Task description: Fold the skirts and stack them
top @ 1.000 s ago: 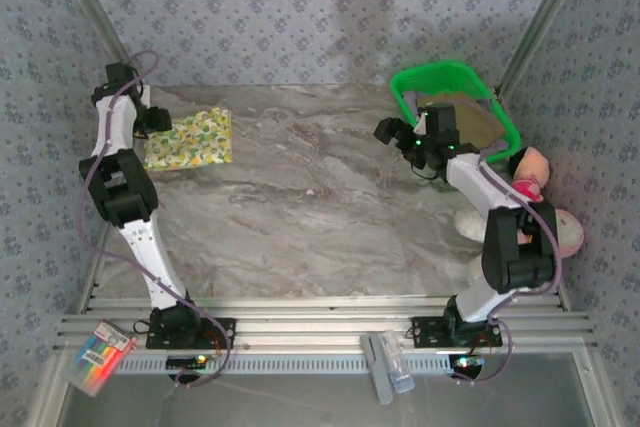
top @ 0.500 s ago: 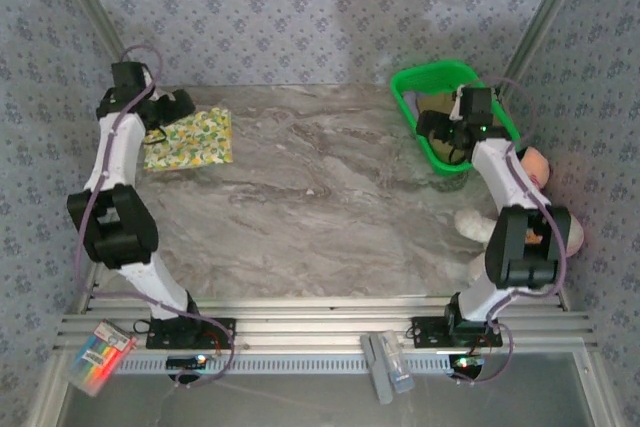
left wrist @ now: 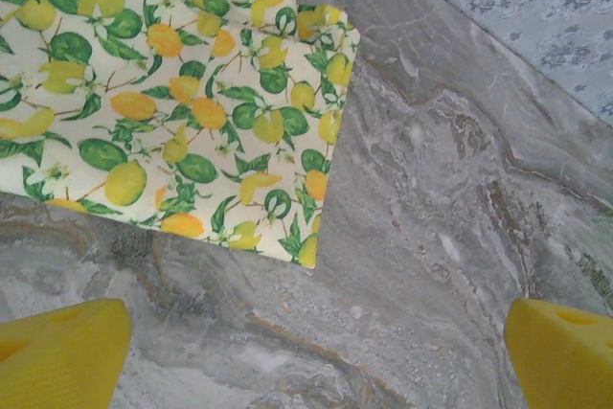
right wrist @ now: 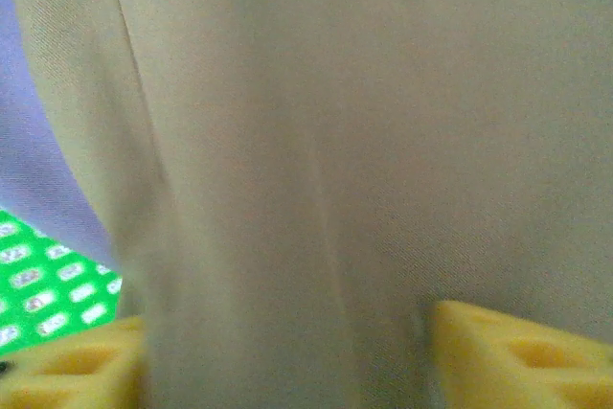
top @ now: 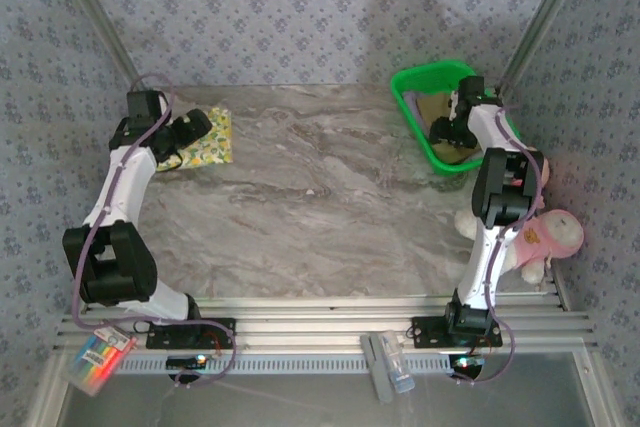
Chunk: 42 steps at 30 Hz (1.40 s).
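Note:
A folded yellow-green fruit-print skirt (top: 208,142) (left wrist: 172,93) lies flat at the back left of the table. My left gripper (top: 192,129) (left wrist: 316,356) hovers just past its corner, open, with bare table between the fingers. My right gripper (top: 447,132) (right wrist: 283,352) is down inside the green basket (top: 420,82), pressed into the plain olive-khaki skirt (top: 437,109) (right wrist: 335,141). Its yellow fingers (right wrist: 517,352) stand apart on either side of a raised fold of that cloth. A strip of grey-lavender skirt (right wrist: 38,160) shows beside it.
Pink plush toys (top: 545,237) lie on the table at its right edge beside my right arm. The green basket wall (right wrist: 48,284) is close to my right gripper's left finger. A marker pack (top: 100,352) and a small object (top: 385,367) rest on the front rail.
My right gripper swung into the basket and dropped onto the olive cloth, its jaws narrowing. My left arm shifted right along the fruit-print skirt and its jaws opened wider.

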Each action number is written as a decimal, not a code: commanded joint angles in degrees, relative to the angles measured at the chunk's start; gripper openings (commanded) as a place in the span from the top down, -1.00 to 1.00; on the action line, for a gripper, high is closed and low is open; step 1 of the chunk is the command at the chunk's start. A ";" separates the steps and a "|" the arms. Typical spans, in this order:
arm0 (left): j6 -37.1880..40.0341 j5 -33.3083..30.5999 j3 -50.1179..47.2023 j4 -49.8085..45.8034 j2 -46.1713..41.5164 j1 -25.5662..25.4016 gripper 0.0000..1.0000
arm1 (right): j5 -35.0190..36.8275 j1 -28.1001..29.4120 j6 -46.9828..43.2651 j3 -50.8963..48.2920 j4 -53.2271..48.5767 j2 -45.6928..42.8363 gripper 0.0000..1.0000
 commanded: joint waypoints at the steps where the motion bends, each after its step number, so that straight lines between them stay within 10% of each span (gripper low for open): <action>1: -0.02 -1.02 -0.49 -0.25 -2.75 0.20 -1.00 | 0.74 -1.03 -0.62 2.01 -3.69 -0.20 0.00; 10: -1.34 -0.15 -1.22 0.70 -2.35 0.21 -0.99 | 0.02 -1.36 -0.25 1.41 -1.51 -4.82 0.98; 25: -4.68 0.59 -2.60 2.85 -3.20 2.08 -1.00 | -2.15 -0.88 9.60 -8.61 14.15 -25.42 1.00; 32: -3.93 1.41 -2.57 2.19 -3.54 2.22 -1.00 | -14.61 1.36 14.95 -10.79 23.94 -33.05 1.00; 42: -3.90 2.60 -2.69 2.00 -3.43 2.17 -0.99 | -10.88 20.82 8.28 -2.01 22.21 -29.64 1.00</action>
